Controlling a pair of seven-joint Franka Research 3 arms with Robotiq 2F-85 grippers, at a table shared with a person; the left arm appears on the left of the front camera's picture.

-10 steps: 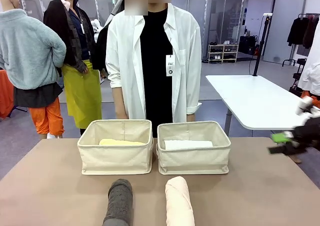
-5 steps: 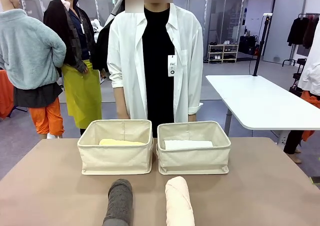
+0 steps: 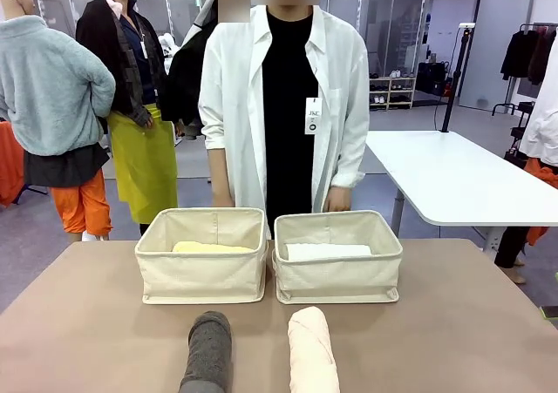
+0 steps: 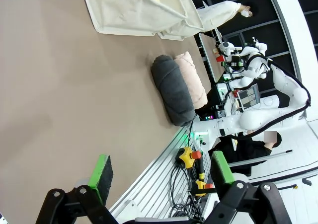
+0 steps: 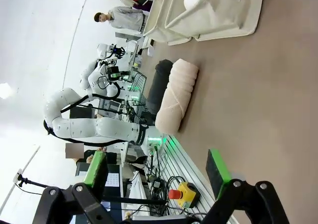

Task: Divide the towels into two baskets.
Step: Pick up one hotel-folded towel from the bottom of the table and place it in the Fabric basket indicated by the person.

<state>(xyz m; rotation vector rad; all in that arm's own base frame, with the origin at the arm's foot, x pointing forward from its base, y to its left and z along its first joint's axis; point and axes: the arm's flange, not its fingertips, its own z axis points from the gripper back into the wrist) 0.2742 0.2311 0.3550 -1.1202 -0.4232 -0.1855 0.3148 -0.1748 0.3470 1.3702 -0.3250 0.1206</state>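
Note:
Two cream baskets stand side by side at the far middle of the table. The left basket [image 3: 200, 275] holds a pale yellow towel [image 3: 212, 247]. A white towel [image 3: 328, 251] lies in the right basket [image 3: 338, 280]. Nearer me, a dark grey towel [image 3: 207, 351] and a pale pink towel [image 3: 312, 349] lie side by side on the tabletop. My left gripper [image 4: 161, 170] is open and empty, off to the side of the grey towel [image 4: 171, 90] and well short of it. My right gripper [image 5: 156, 168] is also open and empty, likewise short of the pink towel [image 5: 178, 95].
A person in a white shirt [image 3: 283, 105] stands close behind the baskets, one hand [image 3: 338, 199] just past the right one. A white table [image 3: 445, 175] stands at the back right. Bare brown tabletop [image 3: 462, 323] lies on both sides of the towels.
My right gripper, seen at the front view's right edge a second ago, has gone out of that view. The person has shifted slightly right and slightly raised a hand behind the right basket.

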